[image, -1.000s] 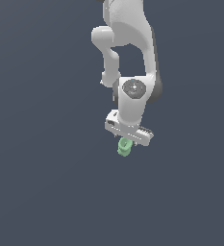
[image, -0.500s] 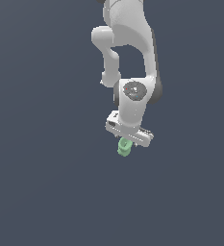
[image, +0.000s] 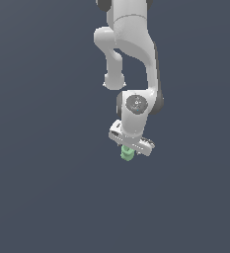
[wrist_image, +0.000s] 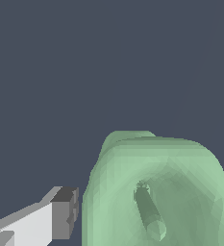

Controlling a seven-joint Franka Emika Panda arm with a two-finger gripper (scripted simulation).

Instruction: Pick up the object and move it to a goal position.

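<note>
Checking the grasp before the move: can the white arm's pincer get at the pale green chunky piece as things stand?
Probably yes: the pale green chunky piece sits right under the pincer, between its fingers, nothing in the way. Whether they are clamped on it is unclear.

Flat, even simulator light (no cast shadows), coarse faceted rendering.

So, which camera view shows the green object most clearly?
The wrist view: the green object fills much of it, and its hollow end shows. In the exterior view it is only a small green piece under the gripper.
</note>
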